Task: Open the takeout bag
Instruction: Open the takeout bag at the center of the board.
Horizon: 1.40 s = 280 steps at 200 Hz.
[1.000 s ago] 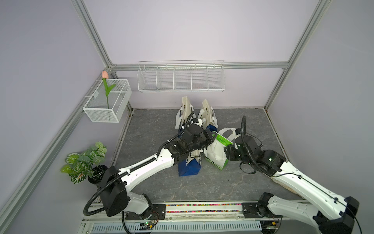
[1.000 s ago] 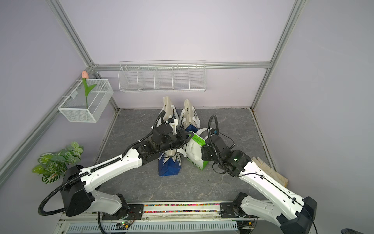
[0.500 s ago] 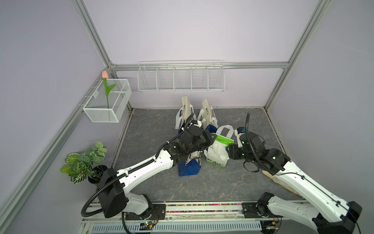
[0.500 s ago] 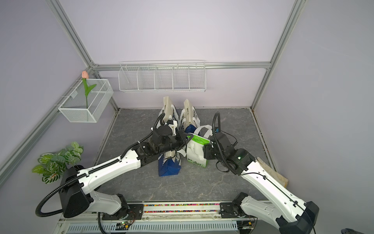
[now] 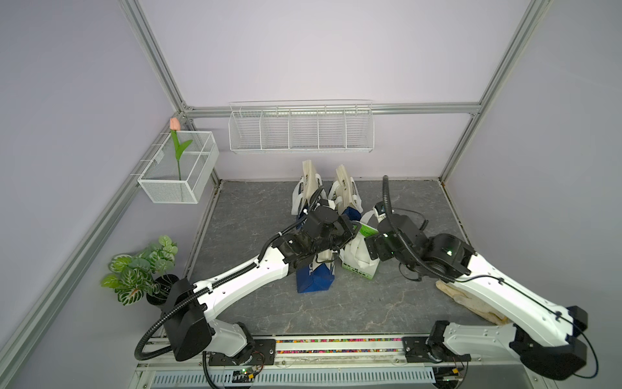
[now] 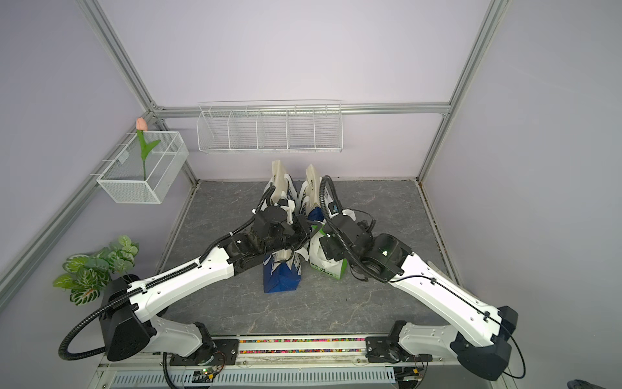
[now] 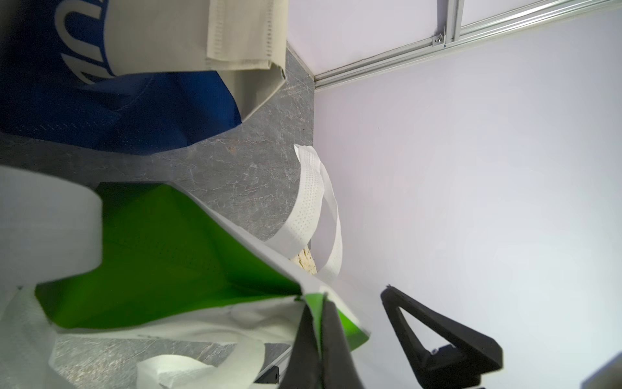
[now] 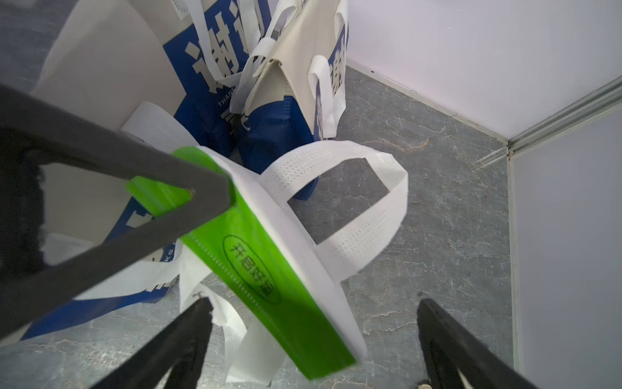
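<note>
The takeout bag (image 5: 358, 261) (image 6: 328, 266), white with green sides and white loop handles, stands mid-floor in both top views. My left gripper (image 5: 352, 229) (image 7: 318, 299) is shut on the green top rim of the bag (image 7: 168, 252), holding that edge up. My right gripper (image 5: 369, 248) (image 8: 313, 301) stands wide open just off the bag's other side, and the green rim (image 8: 255, 256) hangs between its spread fingers without touching them. The left gripper's finger (image 8: 151, 175) crosses the right wrist view, clamped on the rim.
A blue and white bag (image 5: 314, 279) stands right beside the takeout bag, under my left arm. Two more blue and white bags (image 5: 308, 188) (image 5: 346, 190) stand behind. A potted plant (image 5: 141, 269), a wire basket (image 5: 178, 168) and a wall rack (image 5: 299, 129) line the edges.
My right gripper has opened wide and let go of the bag's rim. The bag has swung from tilted to more upright, with the left gripper still shut on it.
</note>
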Each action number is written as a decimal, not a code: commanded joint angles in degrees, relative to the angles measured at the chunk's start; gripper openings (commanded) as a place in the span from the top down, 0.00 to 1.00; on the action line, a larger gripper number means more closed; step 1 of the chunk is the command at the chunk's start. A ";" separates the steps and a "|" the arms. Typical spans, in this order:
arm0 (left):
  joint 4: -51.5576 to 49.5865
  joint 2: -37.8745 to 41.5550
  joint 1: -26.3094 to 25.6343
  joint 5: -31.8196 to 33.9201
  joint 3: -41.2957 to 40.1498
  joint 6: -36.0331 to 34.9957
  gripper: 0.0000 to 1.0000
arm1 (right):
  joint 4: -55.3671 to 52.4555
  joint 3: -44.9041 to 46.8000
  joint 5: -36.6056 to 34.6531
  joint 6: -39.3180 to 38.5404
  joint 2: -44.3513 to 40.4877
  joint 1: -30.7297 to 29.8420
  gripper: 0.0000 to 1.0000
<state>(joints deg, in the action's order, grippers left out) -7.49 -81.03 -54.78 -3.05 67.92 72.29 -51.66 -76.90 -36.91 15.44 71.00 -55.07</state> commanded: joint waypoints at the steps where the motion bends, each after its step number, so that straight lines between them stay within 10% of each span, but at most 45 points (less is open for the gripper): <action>1: 4.17 0.61 -0.31 -0.80 1.17 1.97 1.00 | 4.35 -0.75 -2.99 -3.56 0.42 -0.69 0.03; 125: 7.12 4.12 -0.24 -3.29 0.31 5.84 1.00 | 8.07 7.69 0.38 -1.53 -0.19 9.66 0.19; 178: 3.54 4.81 -0.28 0.41 -0.76 5.93 1.00 | 3.24 3.50 -4.21 -1.95 -4.87 1.72 0.14; 280: 4.55 3.14 -0.23 -0.86 0.28 6.01 1.00 | -1.16 -4.56 0.91 -6.18 1.91 -1.05 0.33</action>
<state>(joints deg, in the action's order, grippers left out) -5.65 -78.22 -54.78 -3.46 67.07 77.60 -52.16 -78.81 -37.32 11.86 71.92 -55.77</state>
